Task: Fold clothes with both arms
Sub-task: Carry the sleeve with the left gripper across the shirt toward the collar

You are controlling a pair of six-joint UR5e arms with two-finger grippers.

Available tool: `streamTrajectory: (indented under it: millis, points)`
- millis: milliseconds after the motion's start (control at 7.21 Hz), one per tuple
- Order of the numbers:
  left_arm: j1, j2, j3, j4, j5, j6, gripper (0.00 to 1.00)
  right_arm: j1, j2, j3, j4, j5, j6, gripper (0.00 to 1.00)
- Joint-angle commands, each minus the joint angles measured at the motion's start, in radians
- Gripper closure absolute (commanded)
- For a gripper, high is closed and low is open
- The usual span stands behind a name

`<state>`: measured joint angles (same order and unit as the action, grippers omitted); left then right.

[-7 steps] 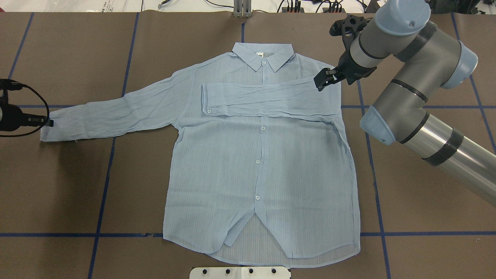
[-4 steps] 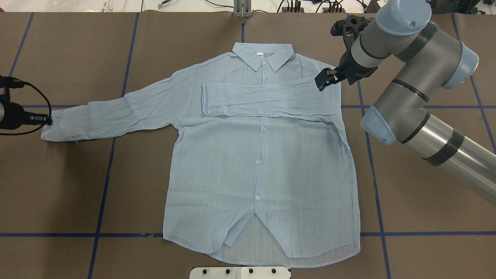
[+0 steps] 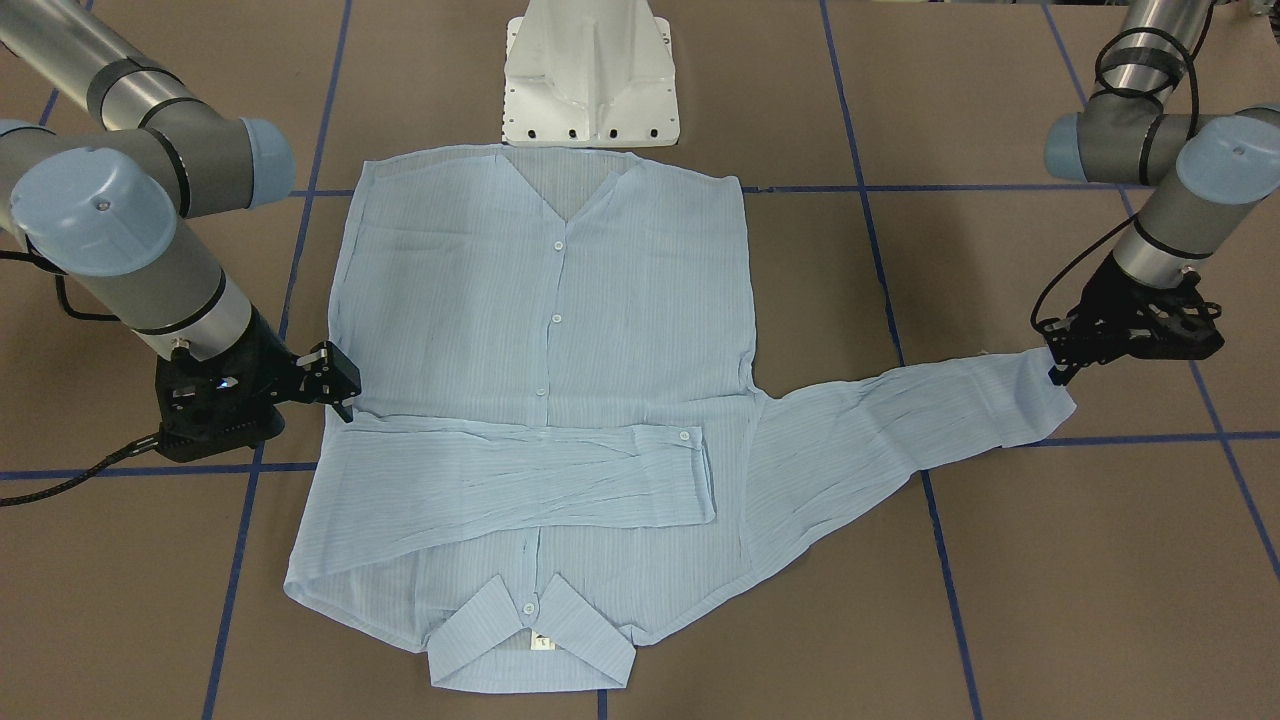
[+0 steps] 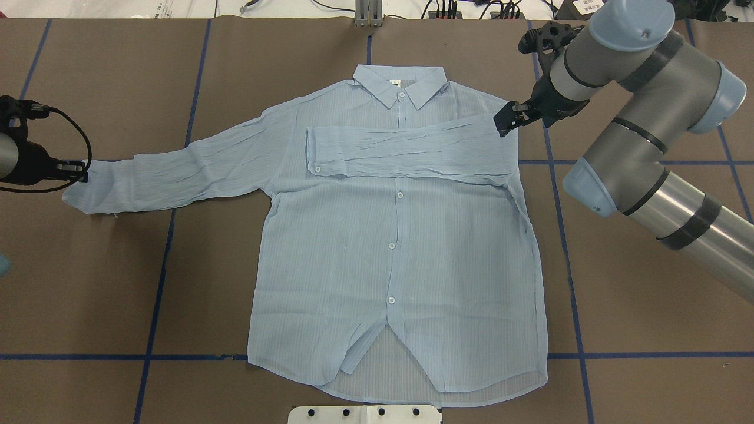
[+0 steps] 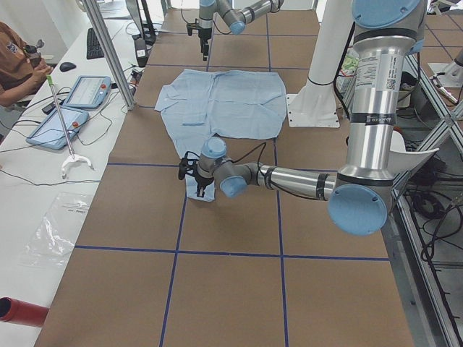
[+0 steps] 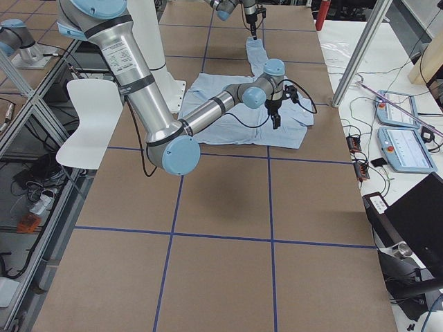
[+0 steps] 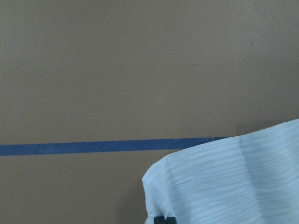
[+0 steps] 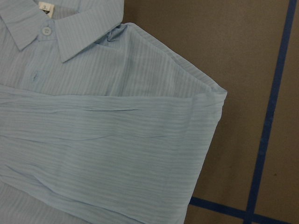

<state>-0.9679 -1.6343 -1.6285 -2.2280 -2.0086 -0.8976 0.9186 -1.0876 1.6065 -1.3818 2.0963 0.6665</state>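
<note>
Left gripper [image 4: 75, 171] pinches the end of the outstretched sleeve [image 4: 177, 174], its fingers pressed together on the cuff [image 4: 88, 187] at the left edge of the overhead view. In the left wrist view, light-blue cloth fills the lower right corner, a dark fingertip shows at the bottom edge, and the cloth's edge throws a shadow on the brown table [image 4: 648, 330].

The shirt [image 4: 394, 247] lies face up and buttoned at the middle of the table. Its collar [image 4: 399, 85] is on the far side from the robot and its hem is nearest the white pedestal base [image 3: 590, 80]. 1 sleeve runs out straight toward the robot's left, flat except at the held end. The other, the folded sleeve [image 4: 406, 150], lies across the chest just below the collar, with its cuff button past the row of small white buttons [image 4: 391, 300].

The right gripper [image 4: 506, 122] hangs at the shirt's shoulder on the robot's right, by the corner where the folded sleeve turns back. Its jaws are spread wide, but I cannot tell whether it touches the fabric. The right wrist view shows the collar, shoulder corner and sleeve fold. The right arm [image 4: 642, 118] reaches in from the lower right of the overhead view.

Blue tape lines [image 4: 156, 294] cross the table in a grid.
</note>
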Motion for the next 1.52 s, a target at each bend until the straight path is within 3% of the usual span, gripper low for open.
streamTrajectory:
  millis: [0,277,416,693,970,1386]
  points:
    - [0.008,-0.137,-0.128,0.241,-0.001,-0.136,1.00,0.058,-0.073,-0.002,0.007,0.045,-0.076,0.00]
    - [0.064,-0.389,-0.137,0.454,-0.007,-0.277,1.00,0.127,-0.171,-0.004,0.007,0.097,-0.156,0.00]
    - [0.073,-0.489,-0.140,0.496,-0.074,-0.353,1.00,0.156,-0.237,-0.001,0.039,0.097,-0.180,0.00]
    - [0.078,-0.620,-0.158,0.489,-0.178,-0.502,1.00,0.178,-0.346,-0.011,0.178,0.093,-0.177,0.00]
    - [0.080,-0.720,-0.145,0.472,-0.185,-0.587,1.00,0.178,-0.370,-0.023,0.201,0.081,-0.177,0.00]
    - [0.089,-0.824,0.003,0.308,-0.185,-0.742,1.00,0.190,-0.379,-0.043,0.247,0.094,-0.176,0.00]
